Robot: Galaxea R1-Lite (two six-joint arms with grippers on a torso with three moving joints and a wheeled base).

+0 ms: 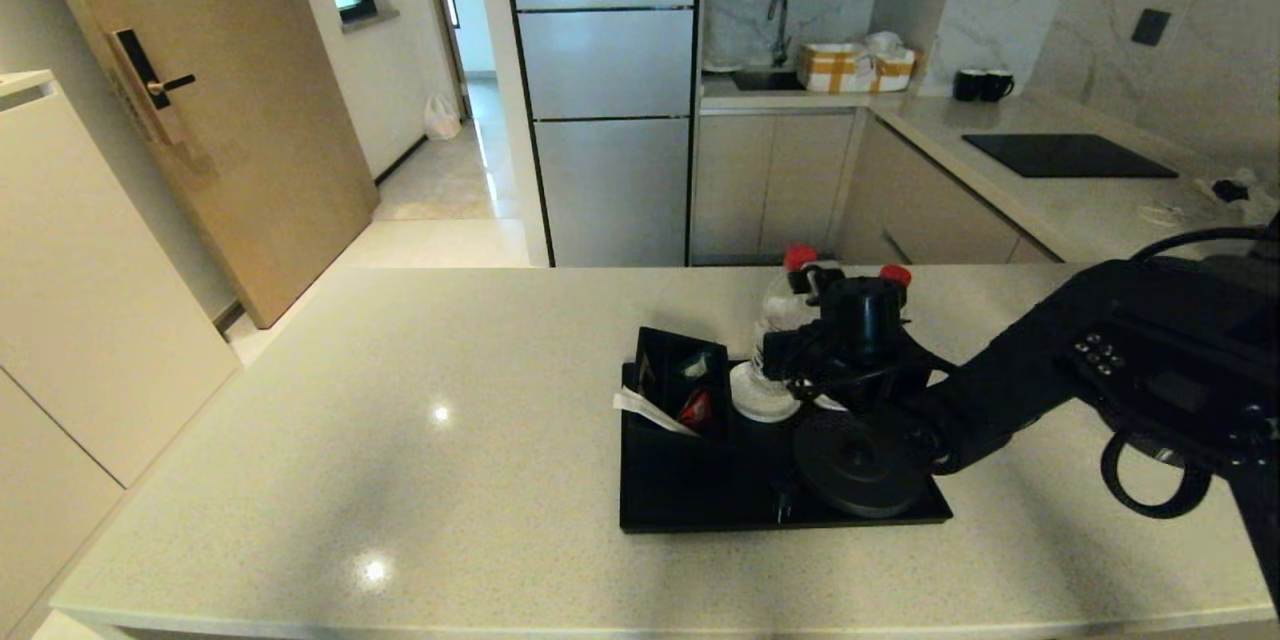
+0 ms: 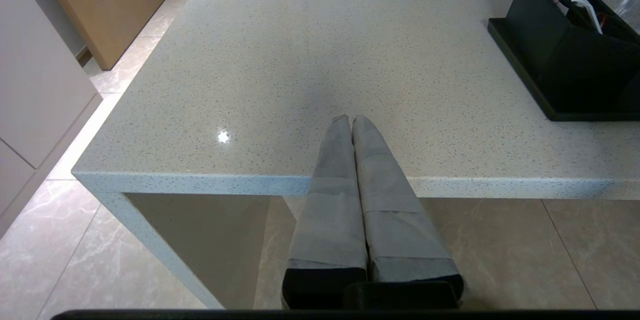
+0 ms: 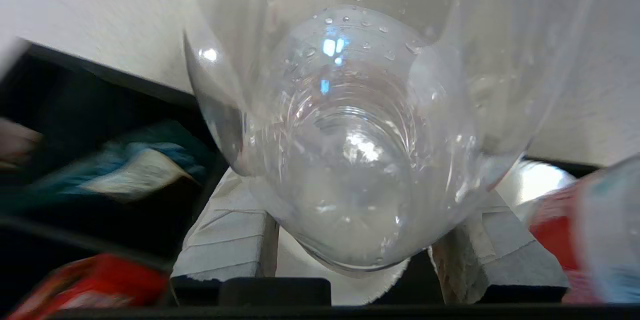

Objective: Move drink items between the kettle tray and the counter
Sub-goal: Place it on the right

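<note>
A clear water bottle (image 1: 778,312) with a red cap stands at the back of the black kettle tray (image 1: 690,495). My right gripper (image 1: 788,352) is shut on its lower body. The right wrist view looks at the bottle (image 3: 350,160) from the side, with taped fingers (image 3: 230,240) pressing each side of it and a white coaster under its base. A second red-capped bottle (image 1: 895,276) is just behind my wrist, and its red label (image 3: 555,230) shows beside the held one. The round kettle base (image 1: 860,465) is bare; the kettle is out of view. My left gripper (image 2: 351,119) is shut and empty over the counter's (image 1: 400,440) near edge.
A black box of sachets (image 1: 680,380) stands on the tray's left part, close to the held bottle. A white coaster (image 1: 765,402) lies below the bottle. A black cooktop panel (image 1: 1065,156) and two dark mugs (image 1: 982,85) sit on the far counter.
</note>
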